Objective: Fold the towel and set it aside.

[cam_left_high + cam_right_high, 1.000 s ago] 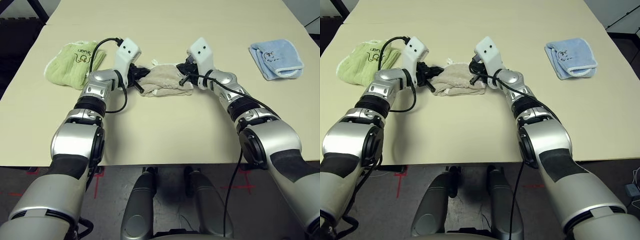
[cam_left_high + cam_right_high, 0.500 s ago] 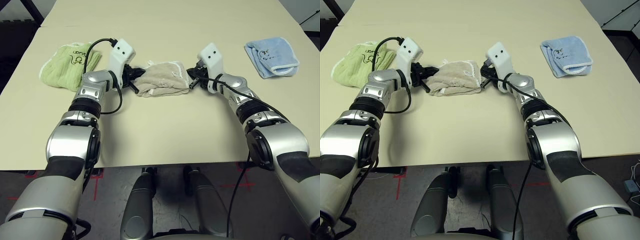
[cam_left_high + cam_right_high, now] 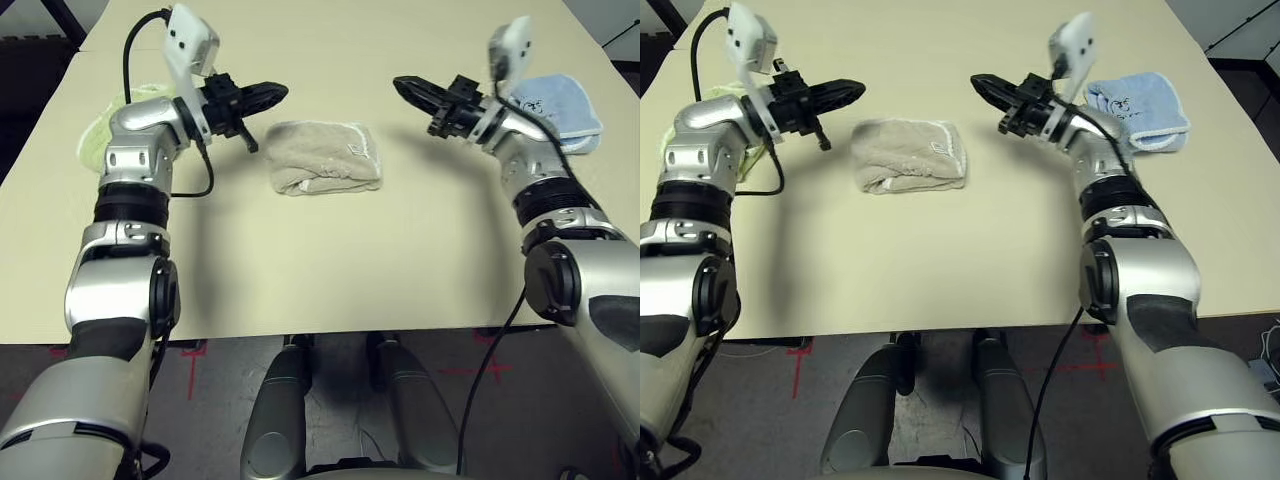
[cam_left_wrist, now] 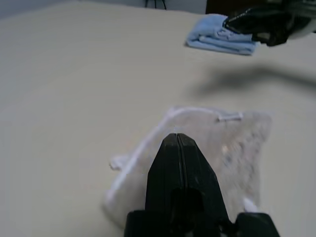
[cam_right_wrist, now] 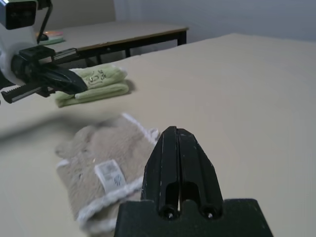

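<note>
Green towel [image 3: 105, 135] lies folded at the table's [image 3: 330, 270] left side, partly hidden behind the left arm. Left gripper [image 3: 272, 93] hangs above the table just right of it, fingers pressed together and holding nothing, pointing toward the middle. Beige towel [image 3: 326, 156] lies folded in a compact bundle near the table's centre, between the two grippers and a little nearer the robot than either; neither touches it. White trim runs along its edges, and a small white label shows on the upper layer toward its right side. Right gripper [image 3: 408, 88] hangs above the table right of the beige towel, likewise closed and empty, its tip pointing back toward the left gripper. Blue towel [image 3: 562, 100] lies folded at the table's right side, just behind the right wrist. Dark shadows of both arms fall on the tabletop beside the beige towel.
</note>
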You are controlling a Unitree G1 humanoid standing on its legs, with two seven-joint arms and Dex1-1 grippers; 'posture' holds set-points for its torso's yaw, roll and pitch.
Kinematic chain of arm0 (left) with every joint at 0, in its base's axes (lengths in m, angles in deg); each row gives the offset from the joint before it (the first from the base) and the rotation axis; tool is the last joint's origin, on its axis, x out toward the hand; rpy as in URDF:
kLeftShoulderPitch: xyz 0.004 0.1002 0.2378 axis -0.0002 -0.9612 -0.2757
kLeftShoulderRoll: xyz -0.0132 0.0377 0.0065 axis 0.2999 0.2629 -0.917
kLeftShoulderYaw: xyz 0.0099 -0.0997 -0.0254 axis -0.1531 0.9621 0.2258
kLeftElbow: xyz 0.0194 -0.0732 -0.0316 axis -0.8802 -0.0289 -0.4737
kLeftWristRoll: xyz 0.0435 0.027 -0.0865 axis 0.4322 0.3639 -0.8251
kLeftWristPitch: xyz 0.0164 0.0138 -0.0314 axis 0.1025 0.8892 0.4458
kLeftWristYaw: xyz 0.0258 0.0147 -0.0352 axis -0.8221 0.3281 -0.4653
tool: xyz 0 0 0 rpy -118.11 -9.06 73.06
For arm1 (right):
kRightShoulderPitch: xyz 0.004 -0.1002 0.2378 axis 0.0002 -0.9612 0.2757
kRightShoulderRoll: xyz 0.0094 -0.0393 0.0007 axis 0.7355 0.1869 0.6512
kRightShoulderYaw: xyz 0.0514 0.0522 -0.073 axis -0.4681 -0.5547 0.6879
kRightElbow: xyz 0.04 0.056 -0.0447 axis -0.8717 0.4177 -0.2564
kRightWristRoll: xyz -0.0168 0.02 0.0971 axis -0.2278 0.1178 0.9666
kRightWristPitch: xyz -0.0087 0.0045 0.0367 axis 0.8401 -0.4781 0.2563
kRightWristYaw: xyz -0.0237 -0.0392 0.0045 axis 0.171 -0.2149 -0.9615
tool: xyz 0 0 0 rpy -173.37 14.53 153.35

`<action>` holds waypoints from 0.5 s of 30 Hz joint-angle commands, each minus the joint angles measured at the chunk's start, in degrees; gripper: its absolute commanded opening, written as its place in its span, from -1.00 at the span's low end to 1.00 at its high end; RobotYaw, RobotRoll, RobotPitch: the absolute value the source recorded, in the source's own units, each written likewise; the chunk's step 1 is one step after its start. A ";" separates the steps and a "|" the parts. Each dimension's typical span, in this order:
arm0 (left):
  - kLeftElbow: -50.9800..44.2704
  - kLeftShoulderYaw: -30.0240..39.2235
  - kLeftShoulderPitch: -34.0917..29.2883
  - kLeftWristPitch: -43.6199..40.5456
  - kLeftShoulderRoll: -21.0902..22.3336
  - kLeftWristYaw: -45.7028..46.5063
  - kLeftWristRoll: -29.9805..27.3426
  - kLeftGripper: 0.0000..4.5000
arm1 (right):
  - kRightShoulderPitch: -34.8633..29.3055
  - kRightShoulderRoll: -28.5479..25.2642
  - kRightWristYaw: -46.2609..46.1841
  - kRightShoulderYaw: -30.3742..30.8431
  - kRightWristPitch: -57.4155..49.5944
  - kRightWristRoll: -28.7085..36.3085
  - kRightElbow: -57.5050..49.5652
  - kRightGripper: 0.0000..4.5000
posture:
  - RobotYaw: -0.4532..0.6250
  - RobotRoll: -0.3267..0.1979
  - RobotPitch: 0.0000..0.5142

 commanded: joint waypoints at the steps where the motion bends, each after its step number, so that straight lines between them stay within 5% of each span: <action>1: -5.80 -1.06 -3.18 -0.73 1.15 -0.51 -0.83 -0.98 | -2.97 -1.44 2.46 -0.03 -5.19 2.02 -3.42 -1.00 | -0.10 0.25 -0.09; 8: -7.93 -1.52 -6.65 1.70 0.81 -1.08 -1.73 -0.98 | -8.39 -4.26 8.62 6.06 1.10 -3.02 -5.42 -1.00 | -0.11 0.25 -0.09; 15: -10.51 -2.86 -10.39 1.72 3.05 -5.13 -2.48 -0.98 | -8.73 -5.70 13.26 8.68 -5.76 -3.16 -5.21 -1.00 | -0.10 0.25 -0.11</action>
